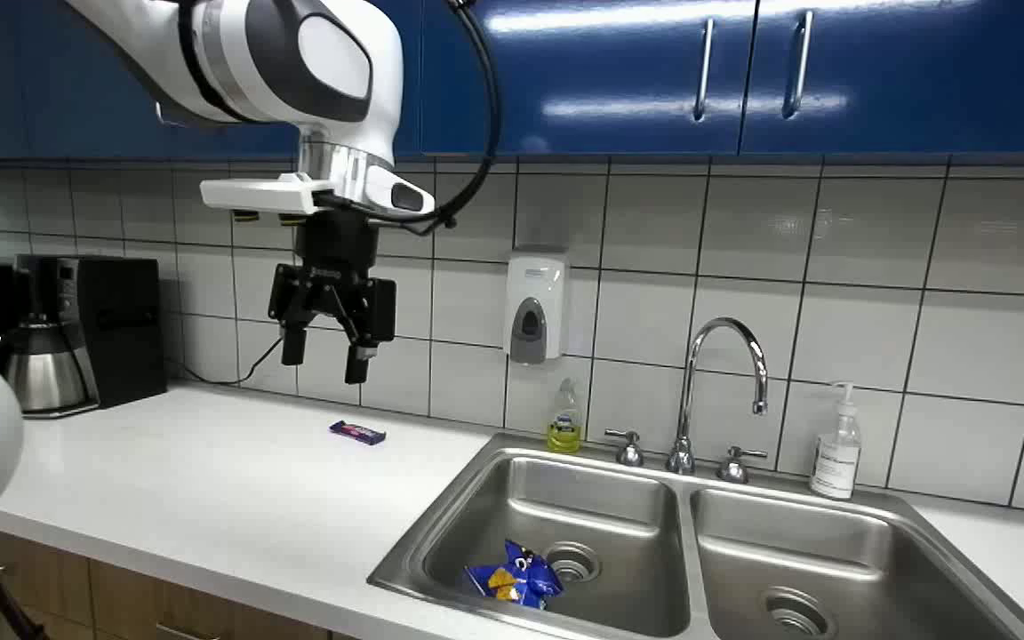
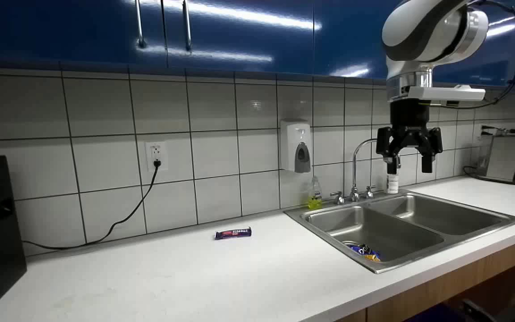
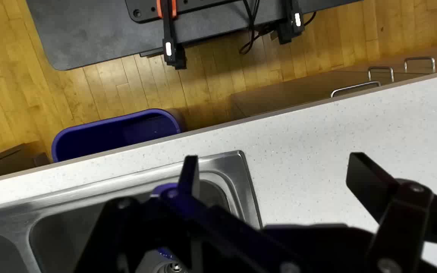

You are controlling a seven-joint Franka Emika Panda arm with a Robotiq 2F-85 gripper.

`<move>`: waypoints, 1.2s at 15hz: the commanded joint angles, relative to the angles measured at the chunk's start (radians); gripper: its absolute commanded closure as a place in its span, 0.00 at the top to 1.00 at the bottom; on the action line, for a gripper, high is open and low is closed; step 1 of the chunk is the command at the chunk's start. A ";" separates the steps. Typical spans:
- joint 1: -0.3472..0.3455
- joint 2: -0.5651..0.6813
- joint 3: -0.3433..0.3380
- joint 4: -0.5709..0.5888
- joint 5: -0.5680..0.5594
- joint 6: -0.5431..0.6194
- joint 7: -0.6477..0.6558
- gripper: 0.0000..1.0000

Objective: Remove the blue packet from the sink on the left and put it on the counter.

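Gripper (image 1: 325, 356) hangs high, jaws spread apart. From exterior view: blue packet (image 1: 521, 580) lies in sink basin (image 1: 592, 500) at faucet's (image 1: 681, 453) eight o'clock; purple bar (image 1: 358, 433) on counter (image 1: 210, 480), packet's ten o'clock.

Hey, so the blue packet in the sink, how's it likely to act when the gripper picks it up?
The blue packet will probably flex and crumple, since its edges look creased and irregular. Its surface looks somewhat glossy, so it may slide on the smooth metal sink. It seems unlikely to roll, being crumpled rather than round.
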 commanded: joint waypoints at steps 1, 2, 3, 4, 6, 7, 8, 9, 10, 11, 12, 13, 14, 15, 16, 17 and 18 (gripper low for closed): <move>-0.009 0.001 0.008 0.001 0.005 -0.001 -0.005 1.00; -0.009 0.001 0.008 0.001 0.005 -0.001 -0.005 1.00; -0.011 0.011 0.007 0.000 0.004 0.017 -0.002 1.00; -0.013 0.030 0.003 0.000 0.008 0.040 0.000 1.00; -0.019 0.076 -0.007 -0.001 0.009 0.103 0.003 1.00; -0.023 0.108 -0.017 -0.001 0.010 0.143 -0.001 1.00; -0.029 0.145 -0.029 0.000 0.012 0.187 -0.004 1.00; -0.036 0.188 -0.042 0.002 0.012 0.239 -0.005 1.00; -0.043 0.232 -0.055 0.007 0.013 0.285 -0.008 1.00; -0.050 0.276 -0.066 0.014 0.014 0.333 -0.010 1.00; -0.055 0.330 -0.081 0.024 0.020 0.383 -0.012 1.00; -0.058 0.380 -0.093 0.034 0.028 0.432 -0.016 1.00; -0.060 0.437 -0.103 0.049 0.036 0.477 -0.017 1.00; -0.059 0.485 -0.111 0.065 0.047 0.517 -0.022 1.00; -0.057 0.537 -0.118 0.085 0.063 0.554 -0.025 1.00; -0.056 0.589 -0.122 0.108 0.083 0.586 -0.026 1.00; -0.055 0.642 -0.125 0.136 0.107 0.610 -0.030 1.00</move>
